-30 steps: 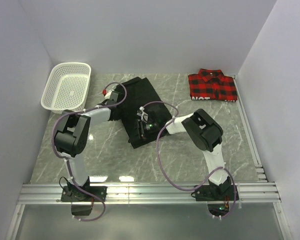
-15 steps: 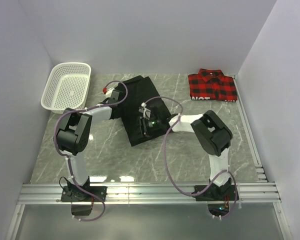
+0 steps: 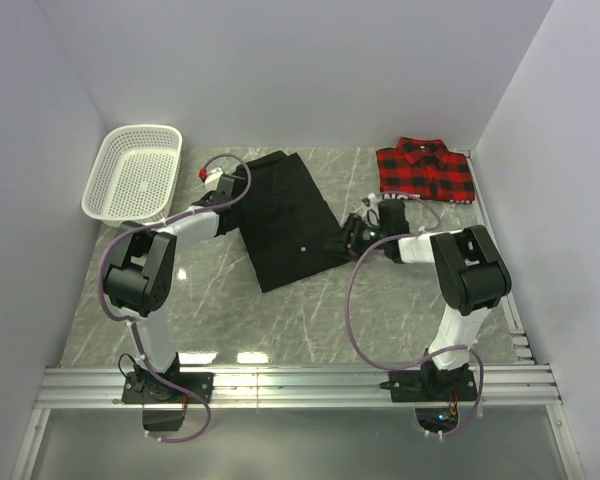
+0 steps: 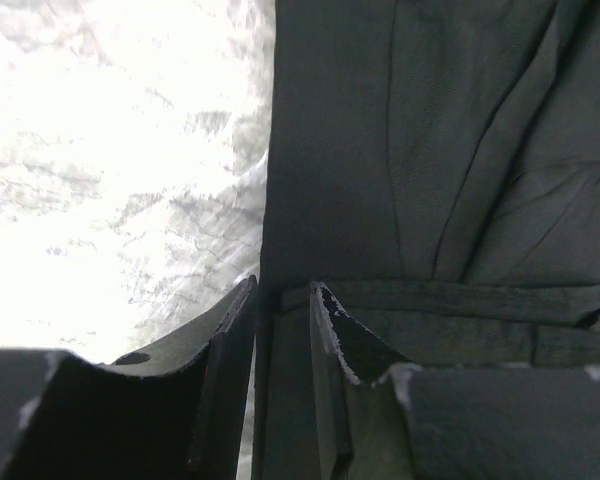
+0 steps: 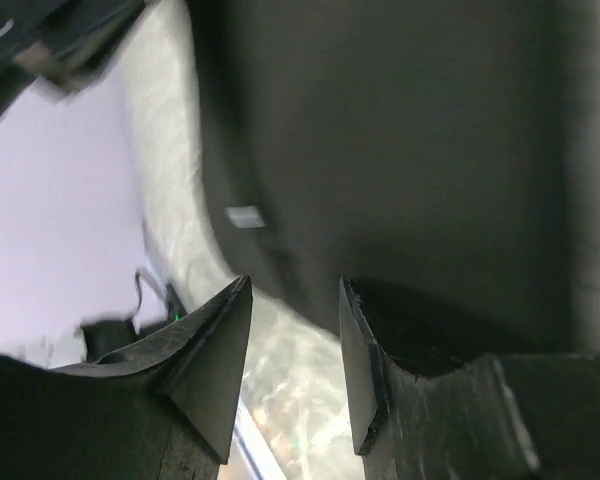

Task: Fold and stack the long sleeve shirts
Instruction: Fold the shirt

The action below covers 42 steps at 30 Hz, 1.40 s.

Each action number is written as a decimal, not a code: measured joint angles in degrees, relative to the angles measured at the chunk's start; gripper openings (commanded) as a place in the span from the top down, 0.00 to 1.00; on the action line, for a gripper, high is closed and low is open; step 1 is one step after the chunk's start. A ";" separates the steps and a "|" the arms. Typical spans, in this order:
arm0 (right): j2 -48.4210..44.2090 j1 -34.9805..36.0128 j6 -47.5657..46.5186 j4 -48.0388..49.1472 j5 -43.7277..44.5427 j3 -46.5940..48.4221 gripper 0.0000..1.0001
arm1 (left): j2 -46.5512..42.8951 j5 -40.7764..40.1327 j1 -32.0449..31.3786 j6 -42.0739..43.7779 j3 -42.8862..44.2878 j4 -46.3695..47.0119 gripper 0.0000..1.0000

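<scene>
The black shirt [image 3: 290,215] lies folded in a long strip at the middle of the table, and also shows in the left wrist view [image 4: 430,150] and the right wrist view [image 5: 400,130]. The red-and-black plaid shirt [image 3: 425,172] lies folded at the back right. My left gripper [image 3: 228,195] is at the black shirt's left edge, its jaws [image 4: 283,290] nearly closed with the shirt's edge between them. My right gripper [image 3: 352,232] is low at the shirt's right edge, open and empty [image 5: 295,285], with marble showing between its fingers.
A white mesh basket [image 3: 132,172] stands at the back left, tilted against the wall. White walls close in the left, back and right. A metal rail [image 3: 300,380] runs along the table's near edge.
My right gripper has swept from over the black shirt's middle to its right edge. The shirt now lies flatter. My left gripper has shifted slightly toward the back.
</scene>
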 measured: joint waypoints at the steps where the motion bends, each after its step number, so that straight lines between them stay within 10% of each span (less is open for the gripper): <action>1: 0.57 -1.53 1.31 1.79 0.48 -1.86 0.53 | -0.13 -0.20 0.04 0.00 0.17 -0.04 0.66; 12: 5.44 -6.08 10.05 15.08 -0.13 -7.28 0.53 | -0.13 -0.48 0.22 1.31 0.90 -0.37 0.64; 22: -8.13 -4.55 3.08 5.11 6.88 -7.28 0.42 | 4.11 2.08 2.47 9.60 11.85 1.73 0.25; 42: -20.76 2.58 -3.96 -11.17 20.31 -10.03 0.42 | 16.61 6.67 4.39 9.53 18.12 0.79 0.59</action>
